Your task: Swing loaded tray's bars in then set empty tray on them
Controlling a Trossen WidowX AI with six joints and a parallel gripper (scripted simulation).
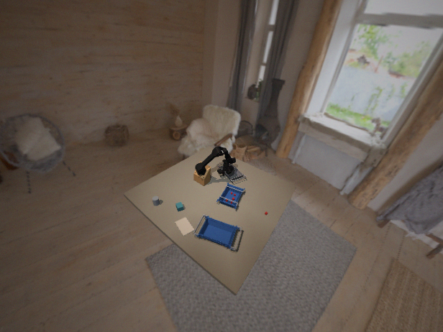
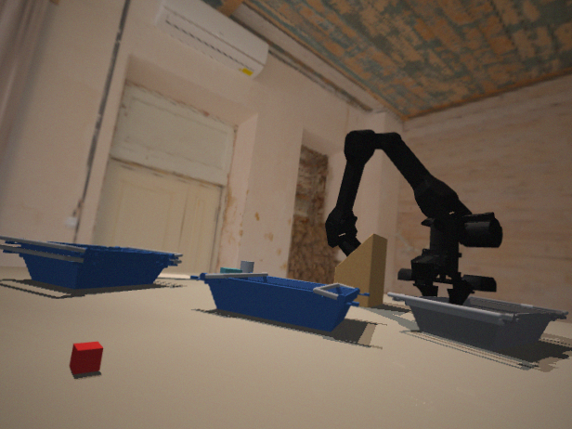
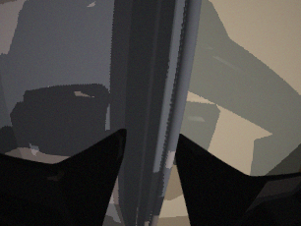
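The loaded blue tray [image 1: 224,200] [image 2: 279,302] holds several small red blocks [image 1: 233,195]; its two grey wire bars [image 2: 236,275] [image 2: 329,291] lie at its top near both ends. A grey empty tray [image 1: 239,177] [image 2: 474,325] lies beside it, close to the arm's base. My gripper [image 1: 230,172] [image 2: 443,297] [image 3: 150,137] is down at this grey tray's long rim. In the wrist view the tray's wall [image 3: 159,81] runs between the two fingers, which are closed on it. The tray rests on the table.
A larger empty blue tray [image 1: 218,231] [image 2: 93,268] lies nearer the table's front. A loose red block [image 1: 266,213] [image 2: 85,357], a teal cube [image 1: 180,206], a grey cylinder [image 1: 155,200] and a cream card [image 1: 184,226] lie on the table. The arm stands on a wooden block [image 1: 202,177] [image 2: 367,269].
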